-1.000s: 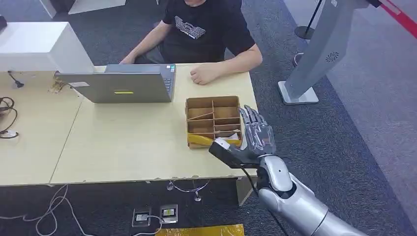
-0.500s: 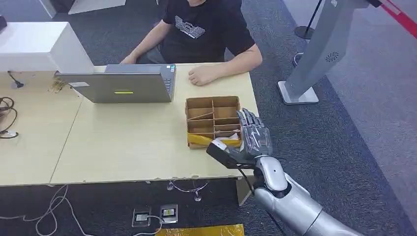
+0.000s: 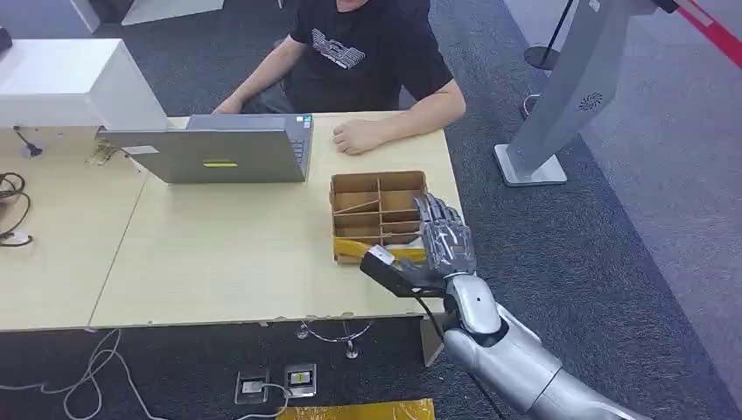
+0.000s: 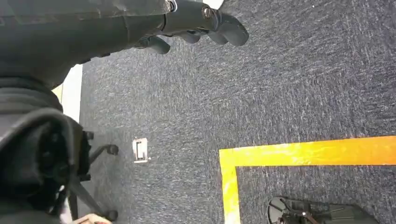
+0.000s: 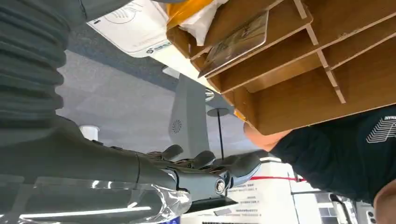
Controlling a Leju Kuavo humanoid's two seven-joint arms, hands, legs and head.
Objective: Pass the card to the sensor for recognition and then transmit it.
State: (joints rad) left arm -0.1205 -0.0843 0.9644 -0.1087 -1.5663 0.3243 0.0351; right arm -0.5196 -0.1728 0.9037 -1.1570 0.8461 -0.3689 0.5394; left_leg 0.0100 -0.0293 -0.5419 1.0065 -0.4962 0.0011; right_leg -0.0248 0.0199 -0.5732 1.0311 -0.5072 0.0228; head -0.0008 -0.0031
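My right hand point(image 3: 444, 241) released, fingers spread, lower right beside divided box point(image 3: 379, 214); I aim for card point(image 5: 236, 42) in slot, pinch edge.

Right arm point(image 3: 516, 363): silver shell, black cable along the wrist. Fingers point(image 3: 442, 229) dark, translucent-grey; behind them a grey ribbed cover point(image 5: 28, 65) and one screw point(image 5: 219, 186).
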